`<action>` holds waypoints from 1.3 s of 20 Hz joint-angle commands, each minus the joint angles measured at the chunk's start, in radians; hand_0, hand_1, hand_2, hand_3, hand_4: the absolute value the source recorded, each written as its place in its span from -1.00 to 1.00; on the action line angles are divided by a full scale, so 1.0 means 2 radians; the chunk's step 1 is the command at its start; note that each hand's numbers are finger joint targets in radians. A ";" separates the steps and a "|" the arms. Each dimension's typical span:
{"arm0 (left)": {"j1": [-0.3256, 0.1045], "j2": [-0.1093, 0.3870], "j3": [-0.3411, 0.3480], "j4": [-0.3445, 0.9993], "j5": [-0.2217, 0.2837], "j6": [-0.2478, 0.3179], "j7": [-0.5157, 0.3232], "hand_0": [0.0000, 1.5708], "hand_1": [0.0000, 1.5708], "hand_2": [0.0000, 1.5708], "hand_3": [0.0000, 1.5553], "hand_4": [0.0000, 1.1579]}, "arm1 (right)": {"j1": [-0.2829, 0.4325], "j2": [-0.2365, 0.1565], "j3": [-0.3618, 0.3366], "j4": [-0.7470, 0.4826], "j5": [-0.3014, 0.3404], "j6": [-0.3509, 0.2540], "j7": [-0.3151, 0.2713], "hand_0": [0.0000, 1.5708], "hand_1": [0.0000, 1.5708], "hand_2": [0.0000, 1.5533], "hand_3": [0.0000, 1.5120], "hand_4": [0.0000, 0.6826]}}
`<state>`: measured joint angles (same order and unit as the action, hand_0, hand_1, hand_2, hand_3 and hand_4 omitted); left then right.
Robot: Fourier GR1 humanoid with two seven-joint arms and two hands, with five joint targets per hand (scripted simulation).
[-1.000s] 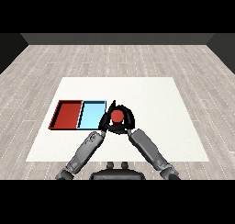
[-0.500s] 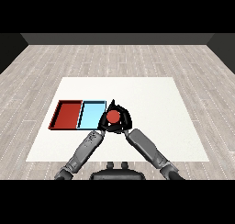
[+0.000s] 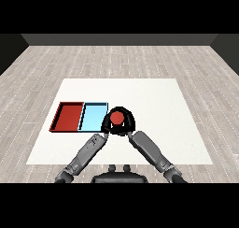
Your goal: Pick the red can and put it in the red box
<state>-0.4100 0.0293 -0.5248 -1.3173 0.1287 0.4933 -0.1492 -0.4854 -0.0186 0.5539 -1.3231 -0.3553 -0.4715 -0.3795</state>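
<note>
White table (image 3: 154, 101) fills the middle of the frame, on a grey plank floor (image 3: 56, 63). Left of centre: red tray (image 3: 68, 117), flat on the table, and touching its right edge the light blue tray (image 3: 92, 117), side by side.

Just right of the blue tray, at frame centre: red can (image 3: 117, 117), seen from above, red top showing. It sits beside the blue tray's right edge, outside both trays, well apart from the red tray.

Left robot hand (image 3: 105, 125) is at the can's lower left, forearm coming in from the lower left corner. Cannot tell whether its fingers are curled or straight, or whether it touches the can.

Right robot hand (image 3: 129, 122) wraps the can: black fingers arc over the top and down the right side, curled round it, grasping the red can. Its grey forearm runs down to the lower right of the frame.

Cannot tell if the can is lifted or resting on the table.
</note>
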 commanded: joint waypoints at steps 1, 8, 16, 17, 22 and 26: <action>-0.002 -0.006 0.015 0.004 -0.022 -0.013 0.031 1.00 1.00 0.92 0.79 0.64 | -0.002 0.009 -0.017 -0.012 0.008 0.026 0.003 0.87 0.87 0.85 0.84 0.64; -0.025 -0.014 -0.015 0.035 0.014 0.032 -0.010 1.00 1.00 0.91 0.78 0.51 | 0.005 0.009 0.015 -0.017 0.006 -0.005 -0.002 0.94 0.94 0.88 0.85 0.58; -0.016 -0.014 -0.019 0.007 0.011 0.047 -0.009 1.00 1.00 0.97 0.89 0.77 | 0.003 0.009 -0.006 -0.015 -0.031 0.043 -0.017 0.79 0.79 0.81 0.81 0.38; -0.007 -0.014 -0.015 -0.022 0.012 0.044 0.012 1.00 1.00 0.98 0.92 0.93 | 0.004 0.009 0.049 -0.016 -0.051 -0.001 -0.027 0.60 0.60 0.62 0.58 -1.00; -0.020 -0.014 -0.017 0.014 0.024 0.042 -0.014 1.00 1.00 1.00 0.92 0.97 | 0.009 0.009 -0.013 -0.040 0.010 0.046 0.009 -1.00 -1.00 -1.00 -1.00 -1.00; -0.008 -0.014 -0.015 0.026 0.015 0.037 -0.033 1.00 1.00 1.00 0.92 0.98 | 0.011 0.009 0.004 -0.050 0.019 0.029 0.010 -1.00 -1.00 -1.00 -1.00 -1.00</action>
<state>-0.4435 0.0346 -0.5338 -1.3222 0.1655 0.5795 -0.1947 -0.4555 -0.0264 0.5278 -1.4067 -0.3263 -0.3932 -0.3495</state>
